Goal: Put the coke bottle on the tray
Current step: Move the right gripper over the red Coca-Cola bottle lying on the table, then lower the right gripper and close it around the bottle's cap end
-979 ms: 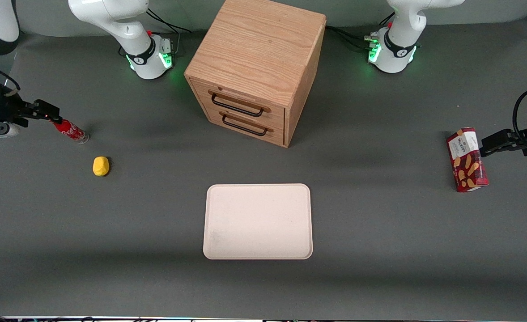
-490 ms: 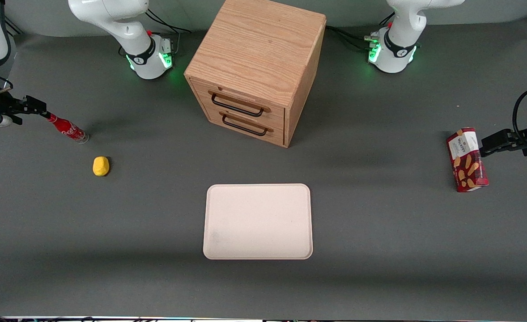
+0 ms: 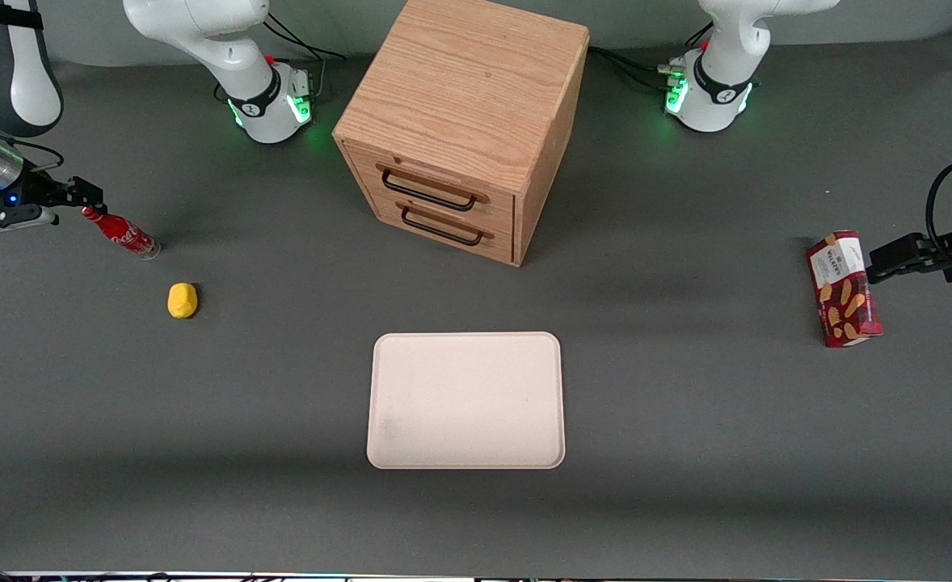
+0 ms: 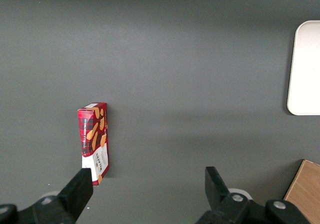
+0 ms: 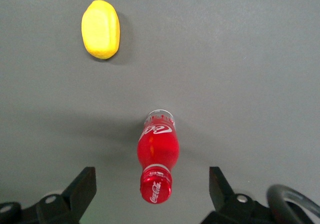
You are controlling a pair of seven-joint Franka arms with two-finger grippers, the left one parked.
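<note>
Gripper hangs over the upright coke bottle, fingers spread either side for grasping; tray waits mid-frame.

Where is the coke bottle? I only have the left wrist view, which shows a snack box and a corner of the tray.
Observer: The coke bottle stands on the table toward the working arm's end. It is not on the tray.
Operator: Is the gripper holding it?
Observer: No. The gripper is open, with one finger on each side of the bottle's cap and a clear gap on both sides.
Operator: Is anything close enough to get in the way?
Observer: A small yellow lump lies on the table beside the bottle. It is nearer to the front camera and does not touch the bottle.
</note>
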